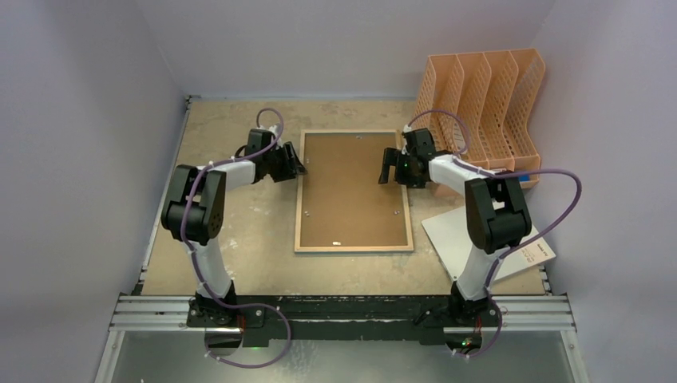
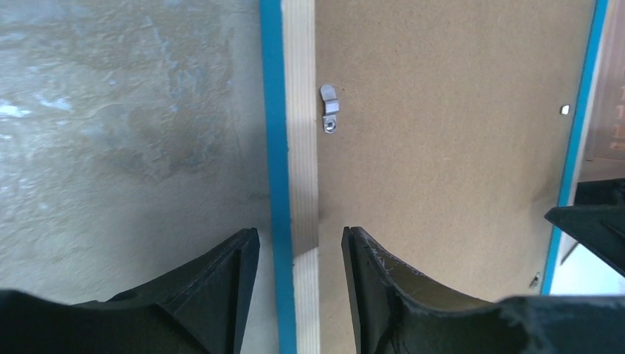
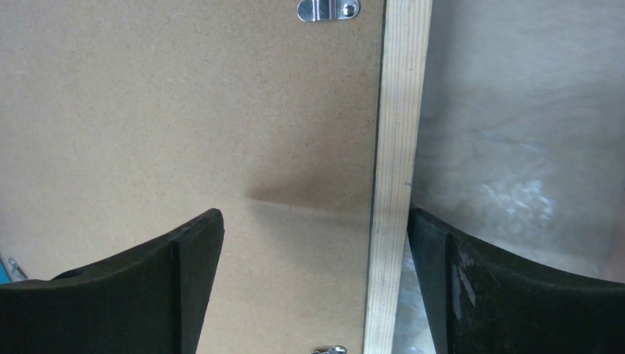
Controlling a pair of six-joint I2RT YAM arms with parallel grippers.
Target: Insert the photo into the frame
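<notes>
**Both grippers astride opposite rails of the face-down frame**

Top view: the frame [image 1: 354,248] lies flat at the middle of the table [image 1: 239,231], rear side up, with a brown backing board [image 1: 351,187] filling its opening. The left gripper [image 1: 297,163] sits at the far part of the left rail and the right gripper [image 1: 388,169] at the far part of the right rail. A peach file organiser [image 1: 483,104] stands at the far right corner. A white sheet [image 1: 455,239] lies near the right arm's base, just beside the frame's near right corner.

Left wrist view: the left gripper [image 2: 301,243] is parted, one finger on each side of the pale wood rail [image 2: 302,147]. A narrow gap shows on both sides, so nothing is clamped. A cyan strip runs along the rail's outer side, and a metal clip [image 2: 329,110] lies on the board beside the inner side.

Right wrist view: the right gripper [image 3: 315,221] is spread wide. One finger is above the board, and the other is just outside the rail [image 3: 398,110], above the table. A second clip [image 3: 328,9] shows at the top edge.
</notes>
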